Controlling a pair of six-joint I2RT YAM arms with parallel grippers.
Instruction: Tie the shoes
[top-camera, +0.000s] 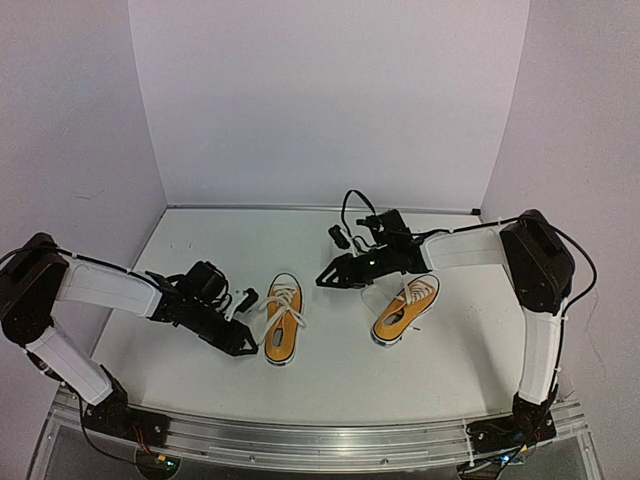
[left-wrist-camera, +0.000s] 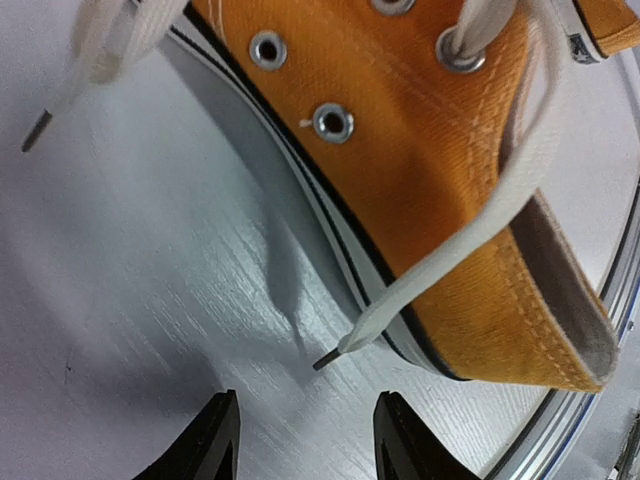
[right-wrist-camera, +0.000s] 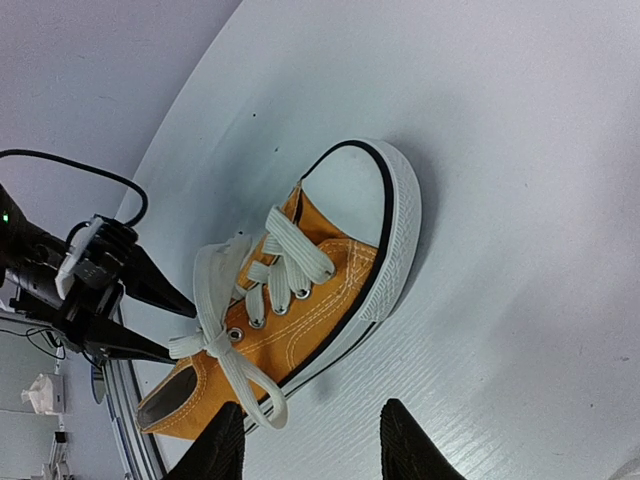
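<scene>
**A:** Where do your shoes sit?

**B:** Both are on the worktop (top-camera: 330, 395), toes pointing away from the arm bases and well apart. The left shoe (top-camera: 283, 322) is just beside your left hand (top-camera: 243, 343). The right shoe (top-camera: 405, 308) is near your right hand (top-camera: 325, 280).

**A:** Why is your left hand so low?

**B:** I'd say it's lined up on a lace end. Its fingers (left-wrist-camera: 215, 440) are spread with nothing between them. The aglet (left-wrist-camera: 325, 361) of one white lace (left-wrist-camera: 450, 255) rests on the worktop just ahead of that gap.

**A:** And your right hand?

**B:** It's released too and grasps nothing. It hovers higher, and its camera looks down on the left shoe, probably so you can read the laces (right-wrist-camera: 285, 260). They seem crossed once near the top eyelets (right-wrist-camera: 282, 309), with the ends loose and no bow.

**A:** What's the risk?

**B:** That lace's tip is down at the worktop, so your fingertips may skid over it.
</scene>
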